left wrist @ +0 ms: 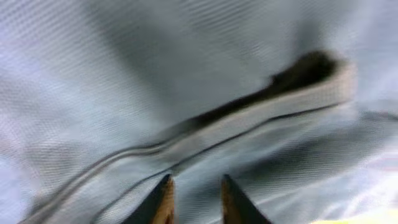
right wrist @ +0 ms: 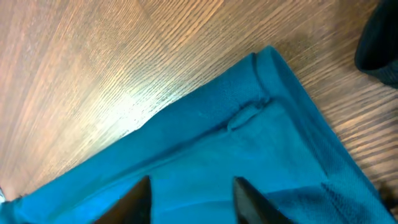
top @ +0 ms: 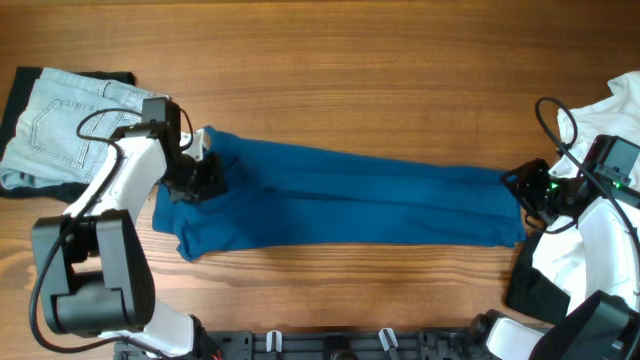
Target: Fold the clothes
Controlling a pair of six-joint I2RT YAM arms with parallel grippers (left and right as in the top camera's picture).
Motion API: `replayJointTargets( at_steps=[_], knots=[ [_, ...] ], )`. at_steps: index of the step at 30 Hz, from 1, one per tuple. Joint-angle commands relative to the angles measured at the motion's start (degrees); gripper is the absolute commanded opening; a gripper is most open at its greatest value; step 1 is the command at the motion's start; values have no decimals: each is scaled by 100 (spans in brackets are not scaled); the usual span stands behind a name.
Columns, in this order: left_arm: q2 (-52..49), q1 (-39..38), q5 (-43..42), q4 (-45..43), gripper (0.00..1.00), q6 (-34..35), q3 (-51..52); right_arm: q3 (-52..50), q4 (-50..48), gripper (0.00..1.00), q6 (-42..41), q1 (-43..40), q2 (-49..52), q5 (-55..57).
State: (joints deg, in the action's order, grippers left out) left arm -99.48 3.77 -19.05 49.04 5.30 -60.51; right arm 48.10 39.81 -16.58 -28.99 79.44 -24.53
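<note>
The deep-blue shirt lies in a long folded strip across the table. My left gripper is at the shirt's left end. In the left wrist view its fingers press into the fabric, which fills the blurred frame and sits between the narrowly spaced tips. My right gripper is at the shirt's right end. In the right wrist view its fingers are apart over flat blue fabric, with the shirt's corner ahead of them.
Folded light-blue jeans on a dark garment lie at the far left. White clothing and a dark piece are piled at the right edge. Bare wood lies behind the shirt.
</note>
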Motion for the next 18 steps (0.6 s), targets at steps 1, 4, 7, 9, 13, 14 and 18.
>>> replayJointTargets(
  at_steps=[1,4,7,9,13,14,18],
  knots=[
    [225,-297,-557,-304,35,-221,-153,107,-11,47,7,-28,-52,57],
    [197,-634,-492,-479,44,-671,-142,107,-15,50,7,-28,-52,57],
    [197,-1014,-363,-518,51,-931,-142,107,-11,50,4,-28,-52,59],
    [175,-1237,83,-538,54,-946,-131,107,-11,51,7,-28,-52,57],
    [2,-1545,743,-592,56,-946,-42,107,-9,51,4,-28,-52,57],
    [-74,-1572,741,-601,54,-944,-28,107,-9,51,4,-28,-52,57],
    [-138,-1567,761,-614,37,-907,-70,107,-9,51,9,-28,-52,57]
  ],
)
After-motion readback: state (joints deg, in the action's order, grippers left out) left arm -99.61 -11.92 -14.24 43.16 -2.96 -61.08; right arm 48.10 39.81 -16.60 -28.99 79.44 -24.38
